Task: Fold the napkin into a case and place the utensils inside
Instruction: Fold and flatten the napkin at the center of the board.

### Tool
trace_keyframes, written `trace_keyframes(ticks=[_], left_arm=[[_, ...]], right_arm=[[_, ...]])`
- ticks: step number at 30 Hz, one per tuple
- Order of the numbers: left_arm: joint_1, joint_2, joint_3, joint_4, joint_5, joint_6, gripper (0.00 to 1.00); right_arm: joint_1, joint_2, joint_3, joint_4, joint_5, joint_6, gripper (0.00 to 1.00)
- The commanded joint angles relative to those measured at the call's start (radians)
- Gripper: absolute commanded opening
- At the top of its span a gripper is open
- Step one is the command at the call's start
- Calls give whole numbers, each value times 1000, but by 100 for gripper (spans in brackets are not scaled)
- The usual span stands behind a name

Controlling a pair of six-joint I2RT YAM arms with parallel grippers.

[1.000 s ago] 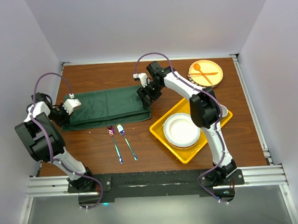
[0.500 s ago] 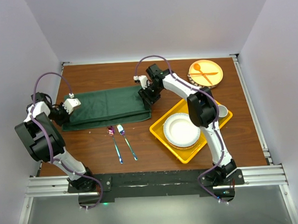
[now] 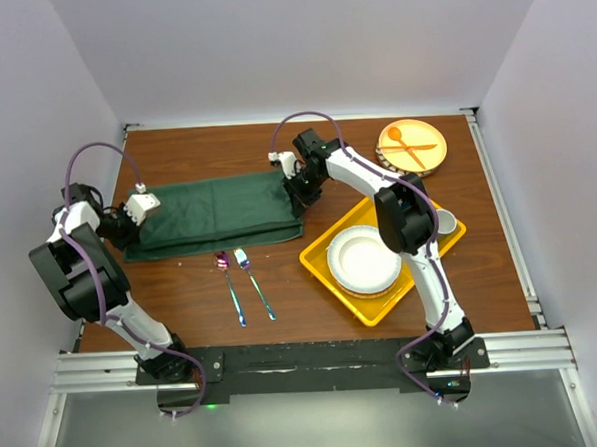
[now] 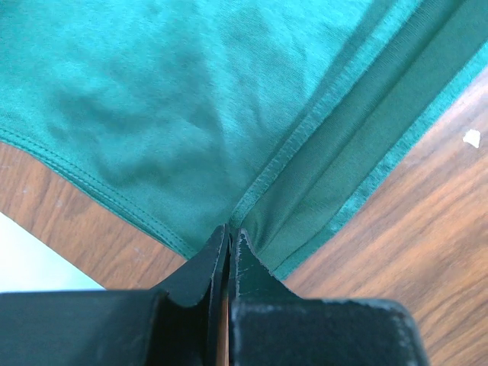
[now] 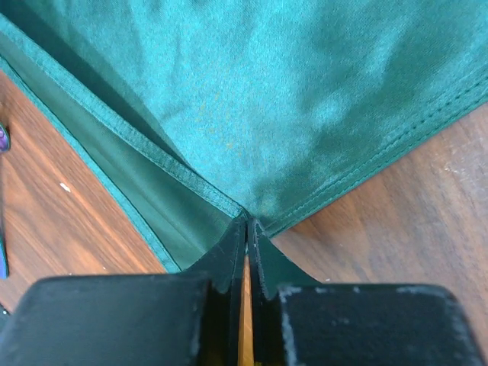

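The dark green napkin lies folded into a wide band on the wooden table. My left gripper is shut on its left end; in the left wrist view the jaws pinch the hemmed corner of the napkin. My right gripper is shut on the right end, and the right wrist view shows it pinching the napkin where the layers meet. The two iridescent utensils lie side by side in front of the napkin, apart from both grippers.
A yellow tray holding stacked white plates sits right of the utensils. At the back right an orange plate carries an orange spoon and fork. White walls close in the table.
My right gripper has closed onto the napkin's right end. The left gripper has kept its grip and hardly moved.
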Motion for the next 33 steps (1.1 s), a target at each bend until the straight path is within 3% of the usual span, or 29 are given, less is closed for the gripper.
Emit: trace_keyframes(ticks=[1, 9, 16, 26, 33], left_arm=[[21, 41, 112, 32, 77, -132, 0], [28, 156, 364, 154, 180, -461, 0], [25, 123, 422, 374, 253, -660, 0], [48, 57, 229, 156, 298, -255, 0], [61, 40, 47, 130, 267, -117, 0]], right_arm=[[0, -83, -1, 85, 3, 34, 0], [-55, -86, 107, 280, 73, 123, 0], [-97, -131, 131, 481, 43, 165, 0], [-57, -275, -167, 489, -65, -16, 0], [-20, -319, -321, 446, -22, -225, 0]])
